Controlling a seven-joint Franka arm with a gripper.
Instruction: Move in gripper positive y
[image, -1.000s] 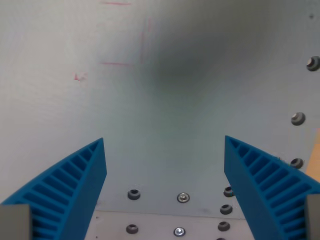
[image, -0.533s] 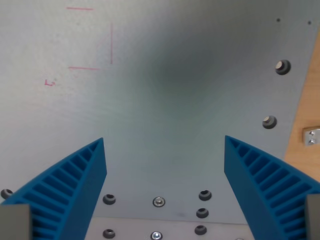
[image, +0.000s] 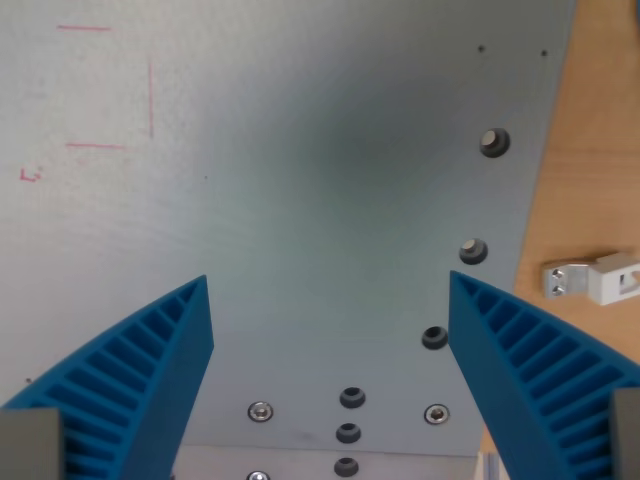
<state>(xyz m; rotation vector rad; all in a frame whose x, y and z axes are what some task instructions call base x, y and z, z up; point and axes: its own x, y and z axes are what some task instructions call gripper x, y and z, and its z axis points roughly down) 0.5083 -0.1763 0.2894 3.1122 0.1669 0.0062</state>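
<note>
Wrist view, looking down past the gripper (image: 330, 300). Its two blue ribbed fingers (image: 140, 385) rise from the lower corners of the frame, one on the wrist view's left and one on the wrist view's right. The jaws stand wide apart, with nothing held between them.

Beneath the gripper lies a grey metal plate (image: 300, 200), which fills most of the frame. The open gap between the fingers shows only bare plate and fasteners. A soft dark shadow (image: 370, 150) sits on the plate above the gap, toward the upper centre.

Red pen marks (image: 110, 90) are drawn on the plate at the upper left: two short horizontal strokes and one vertical stroke. A small red character (image: 30, 175) sits just below and to the left of them; it is too small to read.

Dark bolt heads (image: 494, 142) run down the plate's right edge, the lowest of them just beside the right-hand finger. Further bolts and bright screws (image: 260, 411) are grouped at the lower centre, between the fingers.

The plate's right edge runs diagonally. Beyond it the wooden surface (image: 600, 150) is exposed. A small silver metal bracket (image: 592, 278) lies on the wood, apart from the plate, just above the right-hand finger.
</note>
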